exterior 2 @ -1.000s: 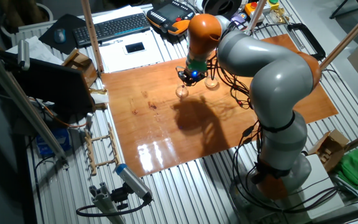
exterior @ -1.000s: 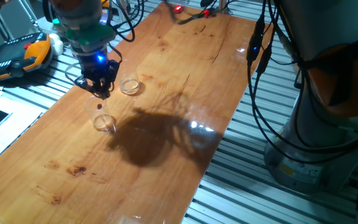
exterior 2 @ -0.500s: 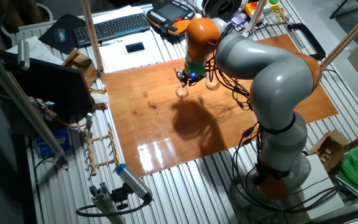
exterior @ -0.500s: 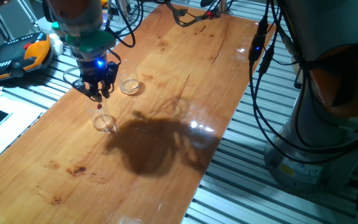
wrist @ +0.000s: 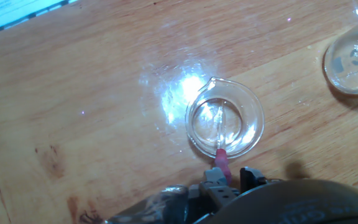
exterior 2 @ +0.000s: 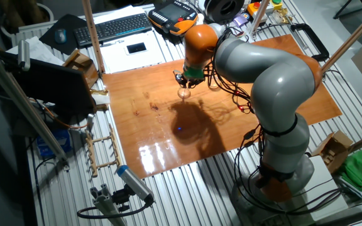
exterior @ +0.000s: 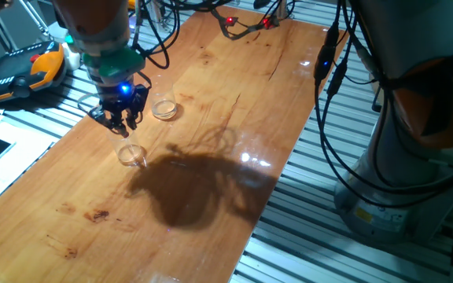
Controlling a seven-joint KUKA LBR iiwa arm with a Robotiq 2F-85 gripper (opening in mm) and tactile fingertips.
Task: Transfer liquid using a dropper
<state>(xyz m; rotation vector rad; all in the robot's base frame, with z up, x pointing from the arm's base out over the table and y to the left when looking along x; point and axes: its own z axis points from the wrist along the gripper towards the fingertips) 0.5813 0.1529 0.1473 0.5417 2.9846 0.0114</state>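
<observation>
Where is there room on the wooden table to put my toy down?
The brown wooden table is bare from the dark arm shadow out to its near corner, and along its far end past the farther clear glass beaker. It is crowded where the black gripper hangs over the small clear glass beaker.

Single arm bent over the table, gripper pointing down.

The grey and orange arm [exterior 2: 275, 81] rises from its base at the 5 o'clock side of the other fixed view, bends at an orange joint and reaches toward 11 o'clock. Its wrist [exterior: 104, 35] carries a green ring and a blue light, with the black gripper [exterior: 119, 126] hanging straight down from it. In the hand view the gripper [wrist: 225, 180] sits at 6 o'clock of the frame, its fingers [wrist: 213, 180] slightly open by the pink bulb of the dropper [wrist: 221, 163], whose clear tube points away toward 12 o'clock.
</observation>
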